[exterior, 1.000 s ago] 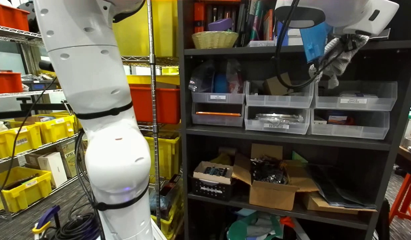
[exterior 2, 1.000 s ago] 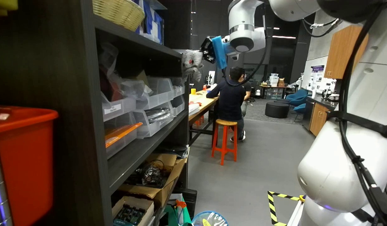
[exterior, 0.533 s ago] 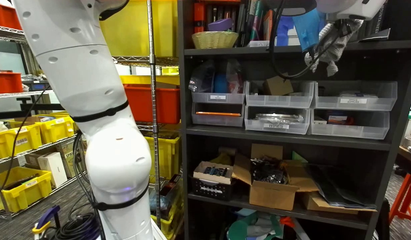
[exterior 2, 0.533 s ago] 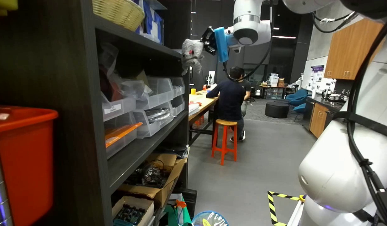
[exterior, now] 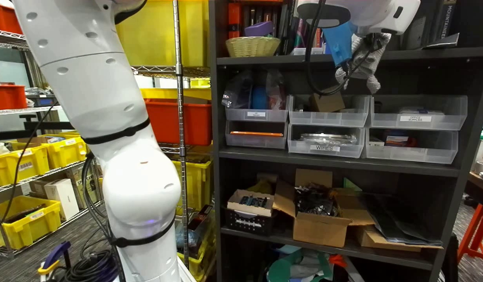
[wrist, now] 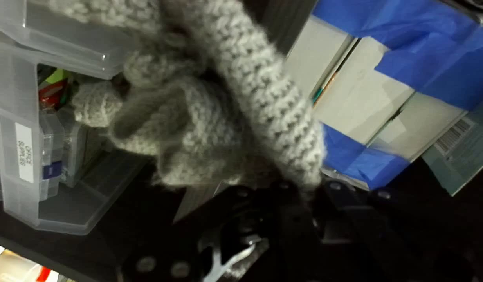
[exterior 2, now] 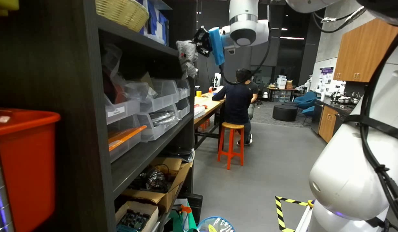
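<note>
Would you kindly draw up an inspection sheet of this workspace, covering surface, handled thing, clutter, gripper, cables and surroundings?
Surface: dark shelf unit carrying stacked clear bins.
Handled thing: grey knitted item hanging from the gripper, about level with the upper shelf; whether it touches the shelf cannot be told.
Clutter: wicker basket on the upper shelf; open, filled cardboard box below the clear bins.
Gripper: shut on the grey knitted item.
Cables: black cable hanging in a loop near the gripper; coiled cables low beside the white arm.
Surroundings: person seated on a stool at a wooden table; yellow bins on a wire rack.
</note>
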`<action>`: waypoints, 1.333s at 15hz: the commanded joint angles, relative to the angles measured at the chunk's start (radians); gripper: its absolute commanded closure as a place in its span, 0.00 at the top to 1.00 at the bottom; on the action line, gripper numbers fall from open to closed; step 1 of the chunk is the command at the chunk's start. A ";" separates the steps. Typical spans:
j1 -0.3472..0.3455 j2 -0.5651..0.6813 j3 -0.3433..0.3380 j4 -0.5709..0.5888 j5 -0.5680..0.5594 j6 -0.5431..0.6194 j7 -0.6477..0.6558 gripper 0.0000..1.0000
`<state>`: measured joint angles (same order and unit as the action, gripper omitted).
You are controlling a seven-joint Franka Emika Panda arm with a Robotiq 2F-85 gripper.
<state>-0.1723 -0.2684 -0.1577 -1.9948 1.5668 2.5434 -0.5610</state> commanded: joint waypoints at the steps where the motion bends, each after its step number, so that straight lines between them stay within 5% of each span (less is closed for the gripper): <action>1: 0.011 -0.033 0.009 -0.025 -0.029 -0.023 -0.005 0.03; 15: 0.037 -0.162 0.028 -0.180 -0.064 -0.057 -0.179 0.03; 20: 0.017 -0.231 0.028 -0.243 -0.194 -0.108 -0.185 0.03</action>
<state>-0.1440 -0.4399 -0.1295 -2.1870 1.4423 2.4680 -0.7396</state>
